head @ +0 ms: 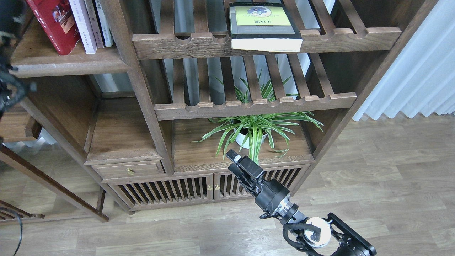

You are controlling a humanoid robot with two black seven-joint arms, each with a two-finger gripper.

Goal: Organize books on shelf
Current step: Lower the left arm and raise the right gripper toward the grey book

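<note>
Books stand split: the red book [53,23] and the pale book [82,25] lean on the solid shelf [67,64] upper left, while the grey-black book [265,28] lies flat on a slatted rack [220,44], overhanging its scalloped front rail. Below, a spider plant [254,128] spreads just beyond the right gripper [236,160], which holds nothing; whether its jaws are open or closed cannot be told. The left gripper [10,89] is a dark blur; its jaws cannot be told.

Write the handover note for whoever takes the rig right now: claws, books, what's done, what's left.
Right claw: holds nothing, low in front of the potted spider plant; cannot tell whether fingers are open or closed.
Left claw: only a dark blur at the left edge, state unreadable.
Red paperback and pale lavender-white paperback: upright on the solid dark-brown wooden shelf, upper left.
Left: thick grey-black book with yellow-green panel lies flat on the upper slatted rack; move it to that shelf.
</note>
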